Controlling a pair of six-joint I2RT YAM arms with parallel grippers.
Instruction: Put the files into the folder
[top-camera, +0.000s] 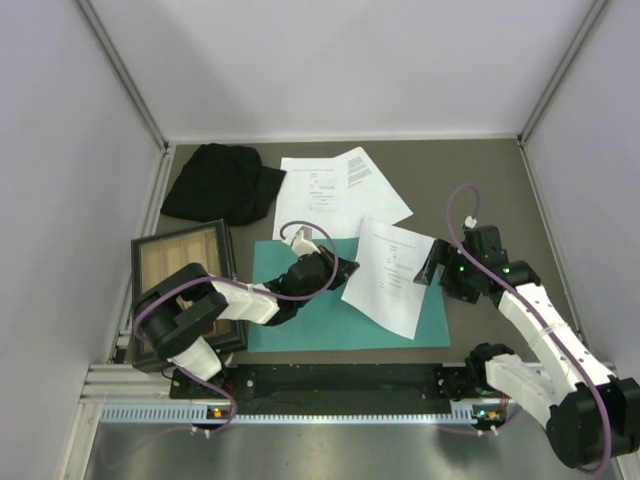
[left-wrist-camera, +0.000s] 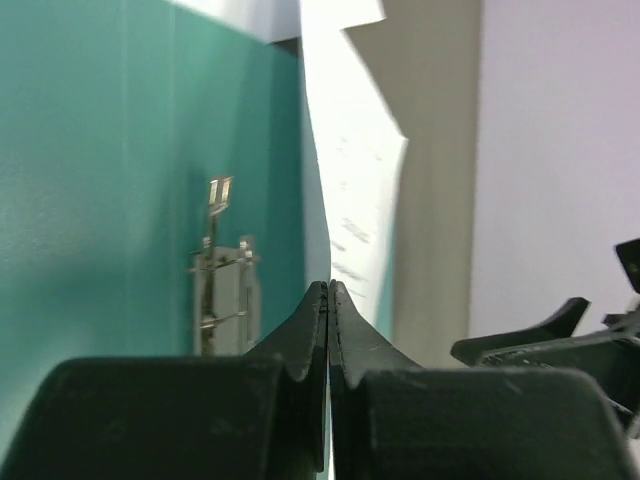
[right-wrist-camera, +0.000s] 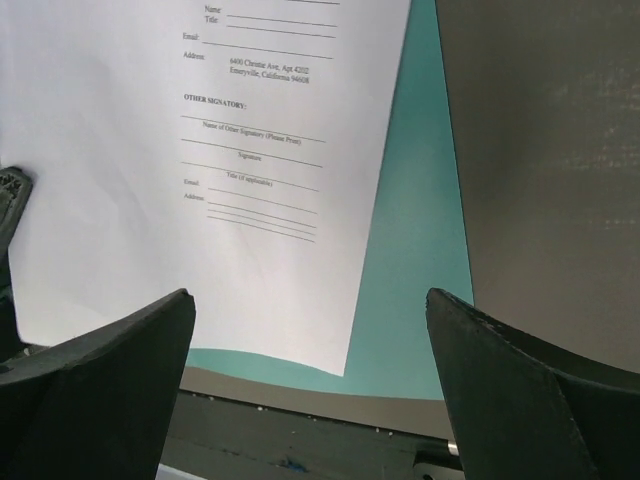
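Table (top-camera: 480, 190): grey-brown surface that carries everything below.
Folder (top-camera: 300, 325): teal card, lying opened at the near centre of the table. It sits between the 2 arms.
Files: 3 white printed sheets.
Near sheet (top-camera: 390, 275): held up by the left pincer above the right part of the folder, skewed, with its far corner overhanging the folder's far edge.
Far sheets (top-camera: 335, 190): 2, overlapping, on the bare table just beyond the folder.
Wooden tray (top-camera: 180, 234): dark-framed, just left of the folder.
Black cloth (top-camera: 220, 182): bunched at the far left.
Left pincer (top-camera: 340, 270): over the folder's far-left part, at the near sheet's left edge. The wrist view shows its fingers pressed together (left-wrist-camera: 328, 290), their tips gripping the near sheet's edge.
Right pincer (top-camera: 428, 265): at the near sheet's right edge. The wrist view shows it spread wide (right-wrist-camera: 310, 370) and holding nothing. The sheet's corner (right-wrist-camera: 150, 150) and a strip of folder (right-wrist-camera: 420, 250) lie below it.
Metal clip (left-wrist-camera: 222, 290): fixed on the folder's inner face, near the left pincer.
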